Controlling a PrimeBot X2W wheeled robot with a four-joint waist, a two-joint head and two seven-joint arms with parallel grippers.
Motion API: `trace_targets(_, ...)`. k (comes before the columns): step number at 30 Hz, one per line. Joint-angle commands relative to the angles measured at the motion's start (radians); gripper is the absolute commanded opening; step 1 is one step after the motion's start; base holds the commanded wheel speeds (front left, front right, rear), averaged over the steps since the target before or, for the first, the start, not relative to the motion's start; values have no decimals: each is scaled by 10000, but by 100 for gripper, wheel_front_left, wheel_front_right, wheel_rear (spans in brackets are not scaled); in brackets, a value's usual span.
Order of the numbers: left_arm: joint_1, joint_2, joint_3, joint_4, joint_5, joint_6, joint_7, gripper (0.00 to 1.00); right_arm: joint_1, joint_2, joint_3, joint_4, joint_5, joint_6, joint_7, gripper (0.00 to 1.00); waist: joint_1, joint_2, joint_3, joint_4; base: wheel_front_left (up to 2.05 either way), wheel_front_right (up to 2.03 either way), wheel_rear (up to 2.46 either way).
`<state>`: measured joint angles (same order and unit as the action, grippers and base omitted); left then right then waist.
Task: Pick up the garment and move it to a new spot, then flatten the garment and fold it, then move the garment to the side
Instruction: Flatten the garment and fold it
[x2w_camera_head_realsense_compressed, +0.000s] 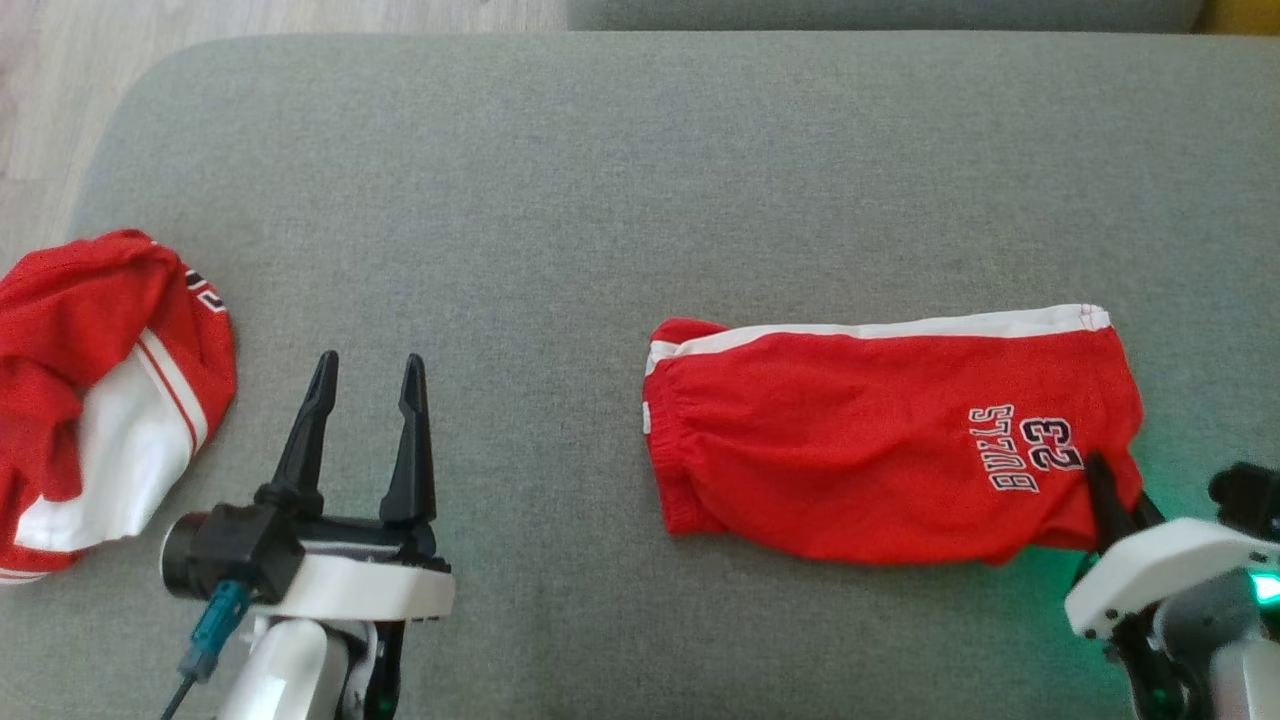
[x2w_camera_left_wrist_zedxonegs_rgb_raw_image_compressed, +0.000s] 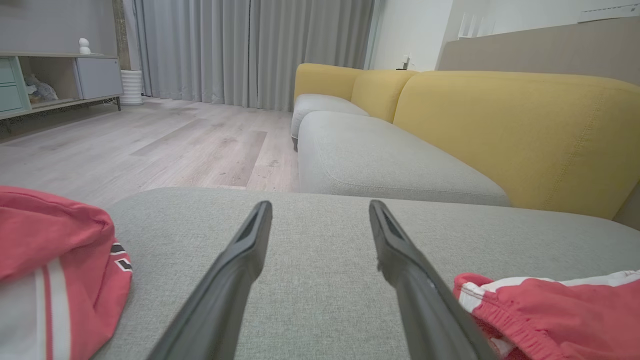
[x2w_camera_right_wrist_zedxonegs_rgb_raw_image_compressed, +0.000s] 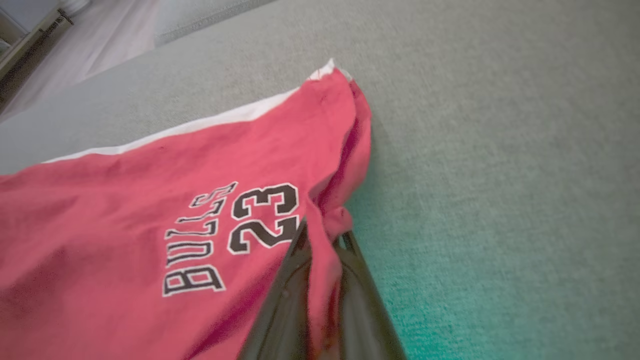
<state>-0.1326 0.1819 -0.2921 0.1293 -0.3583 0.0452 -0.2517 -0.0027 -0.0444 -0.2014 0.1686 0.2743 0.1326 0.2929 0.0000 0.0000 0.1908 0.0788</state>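
Red shorts with a white side stripe and "BULLS 23" print lie folded on the grey cushion, right of centre. My right gripper is shut on the shorts' near right corner; in the right wrist view the red cloth is pinched between its dark fingers. My left gripper stands open over bare cushion, left of the shorts, nothing between its fingers. The shorts' waistband shows at the left wrist view's lower right.
A second red and white garment lies crumpled at the cushion's left edge, also at the left of the left wrist view. Wooden floor lies beyond the cushion. A yellow-backed sofa stands behind.
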Motion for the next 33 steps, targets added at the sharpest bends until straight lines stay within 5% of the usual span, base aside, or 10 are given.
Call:
trace_targets(1, -92, 207, 310, -291, 35, 61, -20, 100, -253, -63, 312, -490, -9, -19, -146, 0, 0, 0, -43, 15, 0, 0, 0)
trace_targets(5, -60, 193, 239, -260, 6, 68, 22, 100, -611, -61, 1174, -1258, -283, -19, -131, 0, 0, 0, -186, 70, 0, 0, 0)
trace_targets(10, -14, 188, 176, -261, -41, 83, 64, 100, -1127, -60, 3544, -2278, -202, -19, 276, 0, 0, 0, -315, 197, 0, 0, 0)
trace_targets(18, 11, 139, 97, -219, -117, 117, 68, 100, -1185, -59, 6773, -1463, 1373, -19, 261, 0, 0, 0, -295, 518, 0, 0, 0)
trace_targets(19, 26, 132, 93, -202, -130, 122, 66, 100, -1150, -59, 7012, -1297, 1574, -19, 160, 31, 0, 0, -283, 539, 0, 0, 0)
trace_targets(20, 34, 128, 82, -180, -139, 124, 64, 100, -1120, -59, 7203, -1120, 1712, -19, 69, 100, 0, 0, -268, 560, 0, 0, 0)
trace_targets(27, 38, 139, 87, -121, -174, 169, 31, 100, -1636, -59, 8080, -1207, 2040, -19, -1730, 100, 0, 0, -212, 506, 0, 0, 0)
trace_targets(33, 70, 272, 184, -153, -119, 292, 9, 100, -1796, -59, 6521, -1827, 719, -19, -2997, 100, 0, 0, -297, 368, 0, 0, 0)
